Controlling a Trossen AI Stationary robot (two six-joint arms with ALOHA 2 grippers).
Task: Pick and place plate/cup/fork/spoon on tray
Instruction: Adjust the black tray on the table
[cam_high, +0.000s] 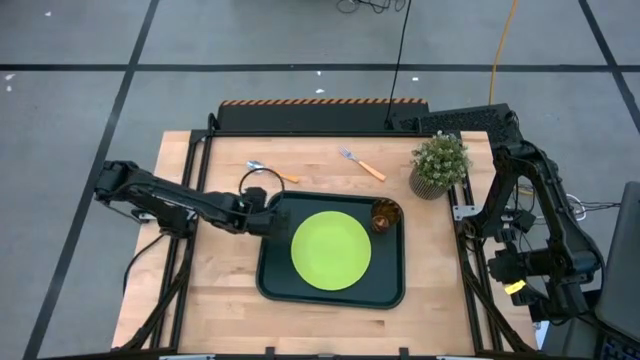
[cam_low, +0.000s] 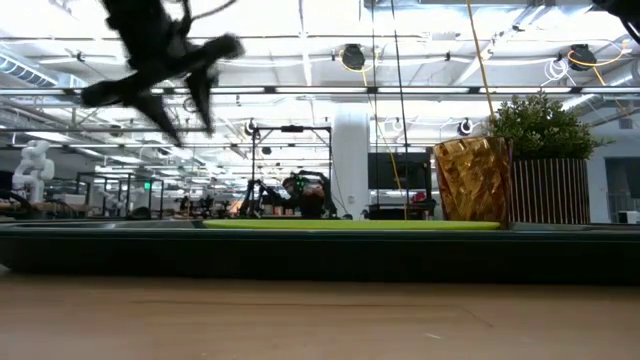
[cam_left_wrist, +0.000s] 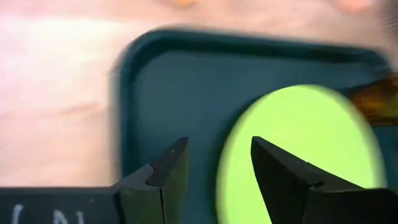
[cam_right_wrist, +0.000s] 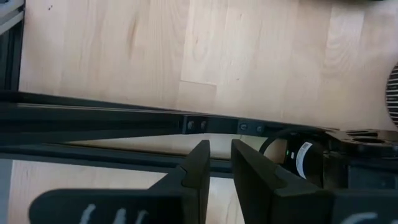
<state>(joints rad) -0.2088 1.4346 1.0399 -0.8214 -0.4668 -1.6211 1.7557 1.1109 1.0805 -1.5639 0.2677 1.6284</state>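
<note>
Plate (cam_high: 331, 251) and cup (cam_high: 385, 215) sit on tray (cam_high: 270, 285). Spoon (cam_high: 271, 172) and fork (cam_high: 361, 164) lie on bench (cam_high: 220, 300) behind tray. My left pincer (cam_high: 272, 221) hovers over tray's left rim, released, holding nothing. I judge cup next: move over plate toward it, pincer open. Right pincer (cam_right_wrist: 219, 165) waits off bench's right edge, slightly parted, empty.

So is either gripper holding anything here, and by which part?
Nothing is held. The left gripper hangs open and empty above the tray; the right gripper, slightly open, holds nothing.
</note>
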